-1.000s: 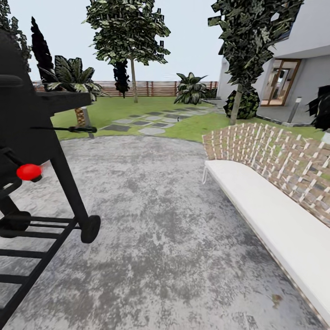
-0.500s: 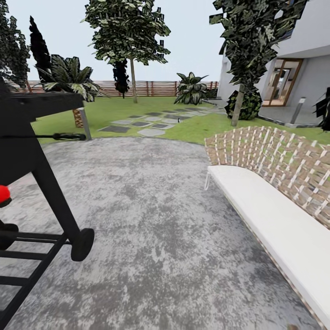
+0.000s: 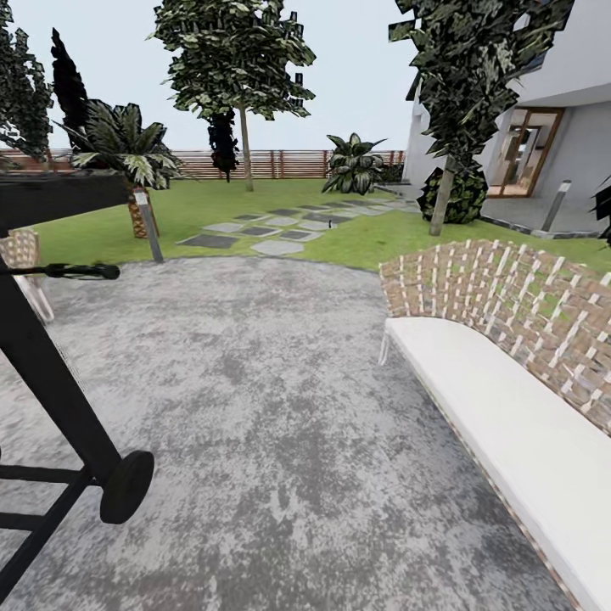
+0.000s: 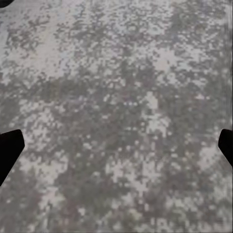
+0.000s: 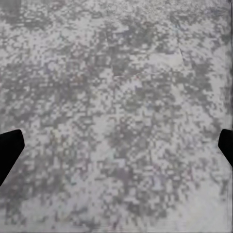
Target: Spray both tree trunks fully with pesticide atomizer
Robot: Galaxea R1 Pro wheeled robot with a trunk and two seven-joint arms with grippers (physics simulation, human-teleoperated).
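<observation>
Two trees stand in the garden ahead in the head view. One tree point(image 3: 233, 59) rises from the lawn near the fence, its trunk point(image 3: 246, 148) thin at this distance. The other tree point(image 3: 475, 68) stands by the white house, its trunk point(image 3: 439, 202) leaning slightly. The pesticide atomizer is too small to make out. My left gripper point(image 4: 116, 148) is open over mottled grey paving, with only its dark fingertips point(image 4: 9, 150) at the frame edges. My right gripper point(image 5: 116, 148) is also open over the paving, holding nothing.
A black wheeled grill point(image 3: 59, 407) stands close on the left. A white bench with a woven back point(image 3: 509, 399) runs along the right. Stepping stones point(image 3: 271, 231) cross the lawn toward the slat fence point(image 3: 280, 163). Short bollards point(image 3: 148, 222) and a palm point(image 3: 127, 144) edge the patio.
The whole head view has shifted, so the camera moved forward and right. The grill has slid toward the left edge, its red knob has left the picture, and the bench looks nearer.
</observation>
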